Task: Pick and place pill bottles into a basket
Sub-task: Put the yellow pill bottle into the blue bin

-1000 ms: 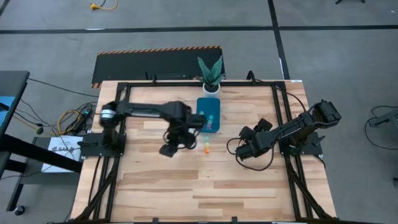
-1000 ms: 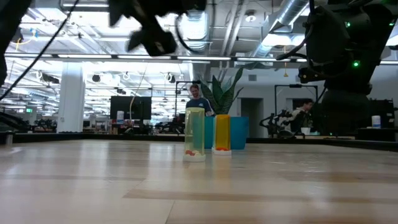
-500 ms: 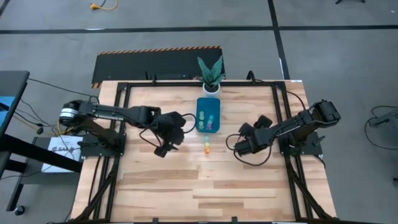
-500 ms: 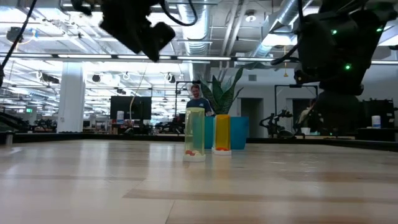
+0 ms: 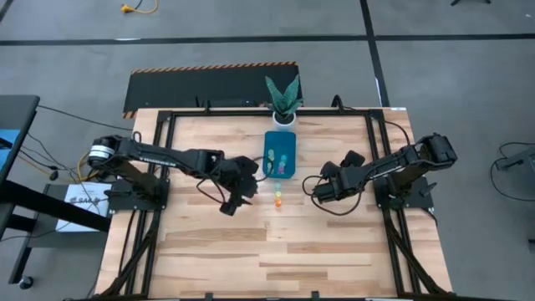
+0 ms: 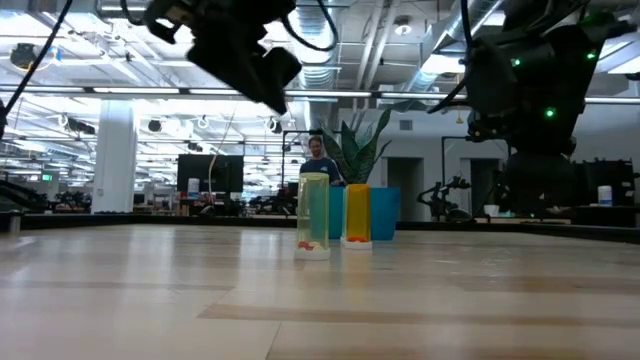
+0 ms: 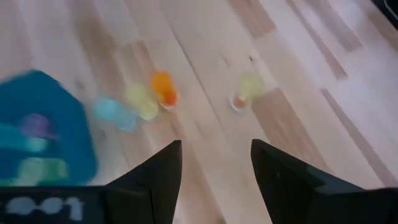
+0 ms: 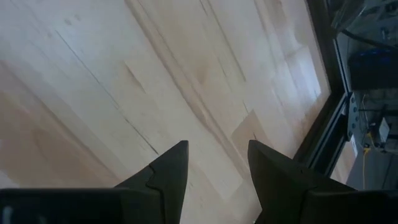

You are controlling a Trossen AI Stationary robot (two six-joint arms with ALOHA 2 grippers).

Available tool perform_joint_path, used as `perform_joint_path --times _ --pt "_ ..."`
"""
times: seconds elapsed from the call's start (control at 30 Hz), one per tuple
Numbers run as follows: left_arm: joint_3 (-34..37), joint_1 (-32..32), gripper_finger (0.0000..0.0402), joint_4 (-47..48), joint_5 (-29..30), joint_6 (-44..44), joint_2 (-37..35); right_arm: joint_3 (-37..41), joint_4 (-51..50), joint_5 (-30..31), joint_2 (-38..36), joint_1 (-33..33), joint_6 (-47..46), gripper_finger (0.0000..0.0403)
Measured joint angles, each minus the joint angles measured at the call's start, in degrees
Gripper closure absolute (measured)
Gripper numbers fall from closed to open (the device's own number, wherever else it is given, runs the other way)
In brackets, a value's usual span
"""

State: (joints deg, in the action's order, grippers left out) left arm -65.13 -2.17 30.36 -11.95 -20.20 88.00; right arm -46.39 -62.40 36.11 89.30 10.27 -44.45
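The teal basket (image 5: pixel 280 157) stands at the table's far middle with coloured pill bottles inside it (image 7: pixel 34 124). Just near of it, an orange pill bottle (image 5: pixel 277 191) and a yellow-green one (image 5: pixel 277 201) stand upright on the wood. They also show as the orange bottle (image 6: pixel 357 213) and the green bottle (image 6: pixel 313 215). My left gripper (image 5: pixel 227 206) hangs open above the table, left of these two bottles, and its wrist view looks down on them (image 7: pixel 163 88) (image 7: pixel 245 93). My right gripper (image 5: pixel 318 191) is open over bare wood, right of the bottles.
A white pot with a green plant (image 5: pixel 284 115) stands behind the basket at the far edge. Black frame rails (image 5: pixel 374 159) run along the table's sides. Bare wood (image 5: pixel 276 251) fills the table's near half. A person (image 6: pixel 316 160) shows in the room behind.
My left arm has reached inward and sunk a little, and its gripper has turned at the wrist while staying left of the two bottles. My right gripper has swung slightly toward the bottles. Both have stayed open, and the bottles have not moved.
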Motion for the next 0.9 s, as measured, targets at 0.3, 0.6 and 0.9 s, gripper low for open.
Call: perform_joint_path --times 0.3,0.6,0.9 --pt "-12.45 -2.47 0.0220 10.69 0.35 -6.21 11.01 0.02 0.18 -0.05 0.00 0.21 1.41 0.0244" --pt "-22.90 -3.62 0.0220 16.21 0.37 -10.55 20.41 0.04 -0.28 -0.21 0.00 0.24 2.69 0.0244" --pt "-26.81 -4.39 0.0220 18.26 -2.08 -10.52 24.73 0.07 -0.34 -0.25 0.00 0.24 4.27 0.0244"
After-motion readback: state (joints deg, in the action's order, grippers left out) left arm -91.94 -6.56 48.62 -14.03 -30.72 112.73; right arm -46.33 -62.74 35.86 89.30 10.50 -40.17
